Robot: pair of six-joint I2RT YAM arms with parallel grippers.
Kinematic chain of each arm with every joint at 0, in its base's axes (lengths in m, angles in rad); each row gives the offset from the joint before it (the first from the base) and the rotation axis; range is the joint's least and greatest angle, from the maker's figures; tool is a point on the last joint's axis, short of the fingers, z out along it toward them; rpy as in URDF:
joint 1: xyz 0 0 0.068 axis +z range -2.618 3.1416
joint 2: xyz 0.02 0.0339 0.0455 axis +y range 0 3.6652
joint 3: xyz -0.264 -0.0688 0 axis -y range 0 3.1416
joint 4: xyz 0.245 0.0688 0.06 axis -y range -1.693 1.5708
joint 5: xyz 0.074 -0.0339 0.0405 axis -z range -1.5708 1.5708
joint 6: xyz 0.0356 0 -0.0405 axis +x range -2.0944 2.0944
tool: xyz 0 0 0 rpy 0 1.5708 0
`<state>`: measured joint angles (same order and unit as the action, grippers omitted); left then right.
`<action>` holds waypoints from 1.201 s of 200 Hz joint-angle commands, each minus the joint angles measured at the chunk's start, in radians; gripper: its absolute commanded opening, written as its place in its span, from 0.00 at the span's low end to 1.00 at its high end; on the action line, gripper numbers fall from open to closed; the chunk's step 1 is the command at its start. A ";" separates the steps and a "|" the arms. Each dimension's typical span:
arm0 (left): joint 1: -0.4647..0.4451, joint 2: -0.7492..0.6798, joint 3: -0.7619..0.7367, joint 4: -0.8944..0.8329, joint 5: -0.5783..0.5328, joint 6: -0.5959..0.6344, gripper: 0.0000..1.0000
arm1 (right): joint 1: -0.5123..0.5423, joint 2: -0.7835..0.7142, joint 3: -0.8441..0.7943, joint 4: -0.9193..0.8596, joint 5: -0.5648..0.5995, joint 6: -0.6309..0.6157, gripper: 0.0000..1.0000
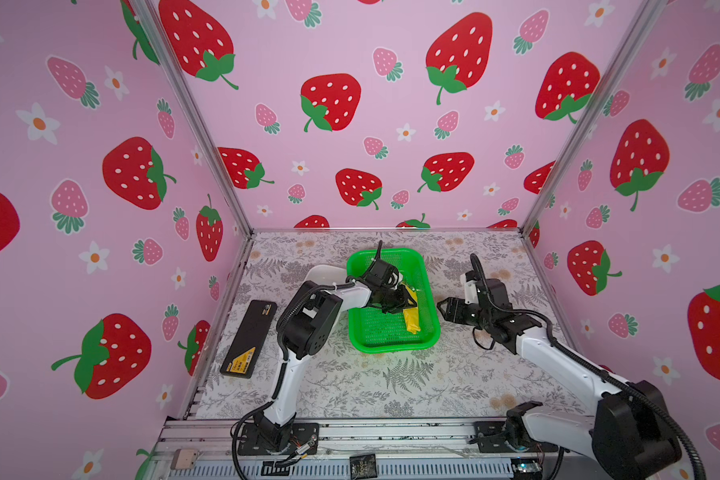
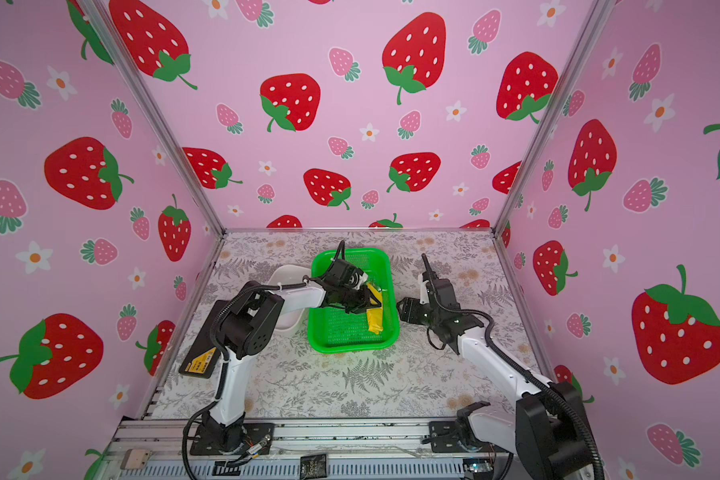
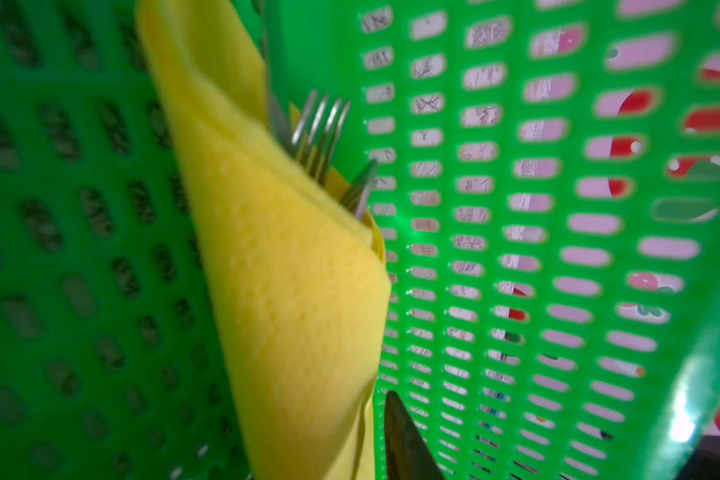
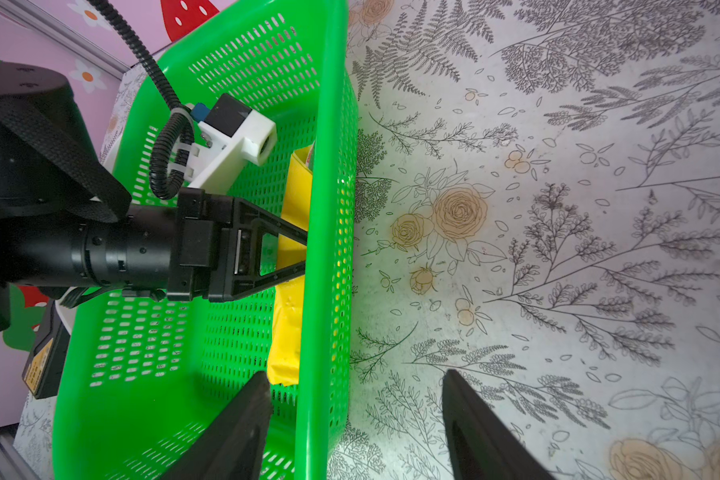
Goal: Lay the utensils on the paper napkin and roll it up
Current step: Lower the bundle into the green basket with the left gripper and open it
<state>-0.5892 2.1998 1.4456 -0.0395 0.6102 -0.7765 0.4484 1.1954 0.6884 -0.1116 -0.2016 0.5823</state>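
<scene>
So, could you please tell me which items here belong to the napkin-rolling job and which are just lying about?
Job: paper napkin, rolled; utensils, tucked inside it.
Lying about: green basket holding the roll; black box; white dish.

Left arm (image 1: 290, 374), right arm (image 1: 558, 359): white link shells, black round joint housings with small holes. Black corrugated conduit (image 4: 161, 162) runs along each, zip-tied. Left wrist: white printed camera mount (image 4: 235, 139), blue connector. Left gripper (image 4: 305, 253): black, skeletal triangular fingers (image 4: 267, 227), small screws on body. Right gripper (image 4: 356, 373): black tapered fingers (image 4: 242, 432). Black base plates (image 1: 275, 436).
</scene>
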 commanded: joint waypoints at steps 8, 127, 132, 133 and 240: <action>-0.006 -0.011 0.020 -0.150 -0.115 0.056 0.38 | -0.007 -0.020 -0.006 0.008 0.003 0.007 0.67; -0.031 -0.124 0.059 -0.300 -0.266 0.121 0.99 | -0.008 -0.035 -0.008 0.004 0.012 0.011 0.67; -0.033 -0.135 0.057 -0.307 -0.277 0.126 0.99 | -0.008 -0.034 -0.009 0.006 0.011 0.013 0.67; -0.033 -0.137 0.057 -0.308 -0.279 0.126 0.99 | -0.008 -0.034 -0.009 0.006 0.011 0.013 0.68; -0.034 -0.072 0.122 -0.373 -0.283 0.149 0.50 | -0.008 -0.022 -0.013 0.016 -0.002 0.016 0.68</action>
<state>-0.6201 2.0815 1.5192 -0.3763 0.3225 -0.6312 0.4438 1.1782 0.6884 -0.1051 -0.2012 0.5911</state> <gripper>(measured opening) 0.522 0.677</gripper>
